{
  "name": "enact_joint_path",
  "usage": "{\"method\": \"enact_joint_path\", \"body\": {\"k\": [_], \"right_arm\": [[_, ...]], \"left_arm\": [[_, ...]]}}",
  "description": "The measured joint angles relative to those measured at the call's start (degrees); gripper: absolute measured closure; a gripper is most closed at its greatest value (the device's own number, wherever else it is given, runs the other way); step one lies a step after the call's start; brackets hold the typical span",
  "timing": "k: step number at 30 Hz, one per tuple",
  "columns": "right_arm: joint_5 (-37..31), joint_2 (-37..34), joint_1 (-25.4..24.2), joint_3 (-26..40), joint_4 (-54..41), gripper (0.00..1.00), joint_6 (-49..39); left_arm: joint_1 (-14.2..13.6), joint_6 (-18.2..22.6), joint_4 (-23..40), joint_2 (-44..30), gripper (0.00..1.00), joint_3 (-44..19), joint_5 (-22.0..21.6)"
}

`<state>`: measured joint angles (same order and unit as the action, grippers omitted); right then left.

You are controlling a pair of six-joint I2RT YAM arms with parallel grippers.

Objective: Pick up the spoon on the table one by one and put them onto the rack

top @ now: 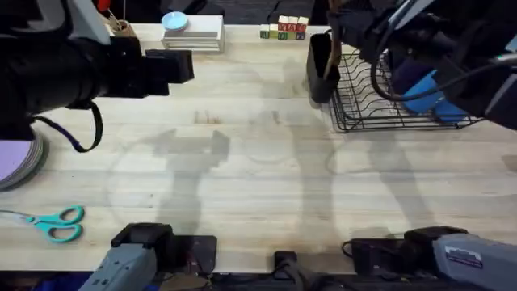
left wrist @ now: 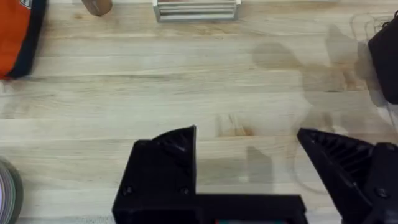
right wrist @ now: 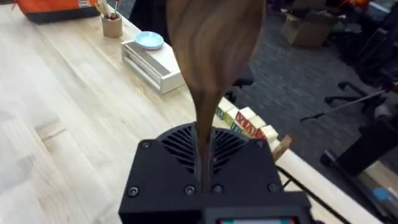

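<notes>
Spoon (right wrist: 208,68), just one, sits clenched in your right claw (right wrist: 205,163), bowl up, raised by the rack (top: 388,101) at the tabletop's (top: 258,186) far right. Your left claw (left wrist: 249,165) hovers released, level over bare planks.

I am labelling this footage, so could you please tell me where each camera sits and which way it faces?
Overhead: fixed above the arm bases, looking down and forward over the table to the rack; both arms show dark and large.
Left wrist: on the left arm, facing the tabletop; the left gripper is open.
Right wrist: on the right arm, looking along the right gripper, shut on the spoon.
Shared: the white stand and lettered blocks appear in overhead and right wrist.
</notes>
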<state>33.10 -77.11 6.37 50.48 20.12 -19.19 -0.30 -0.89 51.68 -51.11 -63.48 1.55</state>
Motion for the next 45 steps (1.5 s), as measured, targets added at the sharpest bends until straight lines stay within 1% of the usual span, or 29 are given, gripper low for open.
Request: {"method": "enact_joint_path", "body": {"k": [12,20,31,41,45], "right_arm": [[0.0,-3.8,0.0,0.0,0.2,0.967,1.3],[0.0,-4.9,0.0,0.0,-0.1,0.967,1.4],[-0.1,-6.8,0.0,0.0,-8.8,0.967,-0.5],[-1.6,-6.9,0.0,0.0,-10.6,0.967,-2.3],[-2.0,-6.9,0.0,0.0,-12.7,0.967,-3.1]], "left_arm": [[0.0,0.0,0.0,0.0,0.007,0.0,0.0],[0.0,0.0,0.0,0.0,0.007,0.0,0.0],[0.0,0.0,0.0,0.0,0.007,0.0,0.0],[0.0,0.0,0.0,0.0,0.007,0.0,0.0],[0.0,0.0,0.0,0.0,0.007,0.0,0.0]]}}
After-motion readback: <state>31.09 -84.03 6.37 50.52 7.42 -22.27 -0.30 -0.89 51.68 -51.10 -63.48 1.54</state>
